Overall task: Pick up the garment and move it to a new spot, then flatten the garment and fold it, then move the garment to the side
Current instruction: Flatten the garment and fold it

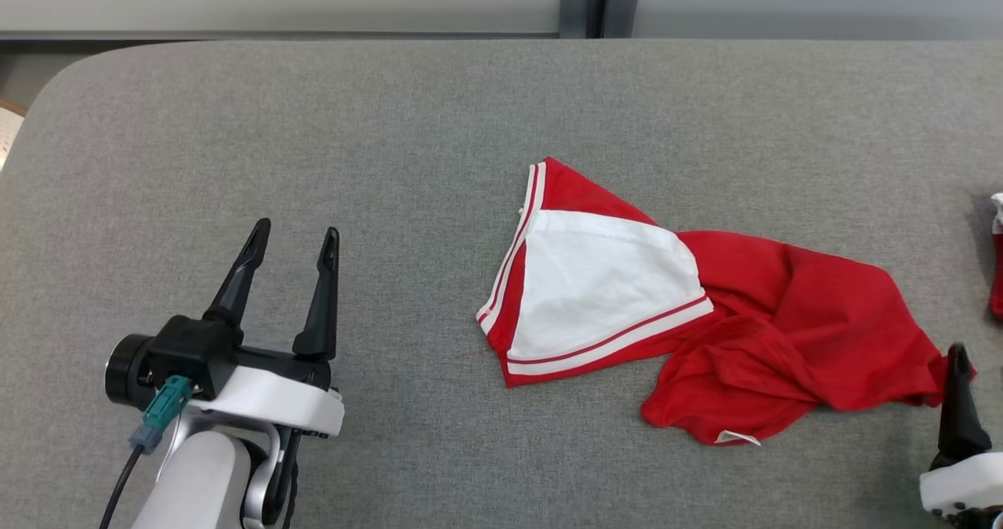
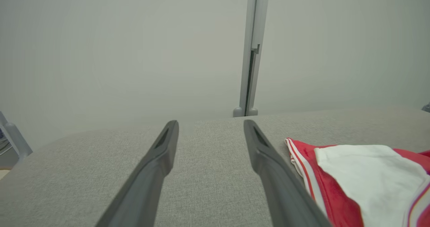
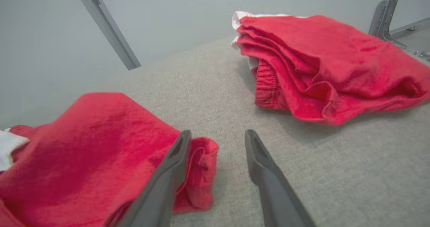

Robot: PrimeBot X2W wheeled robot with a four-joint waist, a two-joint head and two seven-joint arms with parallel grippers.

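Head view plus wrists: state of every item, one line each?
garment: crumpled, unfolded, lying on the table, not held.
other red garment: loosely folded heap, lying apart.
left gripper: open, empty, apart from the garment.
right gripper: open, at the garment's corner, gripping nothing.

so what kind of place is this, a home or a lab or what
Most likely a lab or test bay for cloth folding, not a home: a wide grey fabric-covered table, bare pale panels joined by a metal post behind it, and a red garment with a second garment lying near it.
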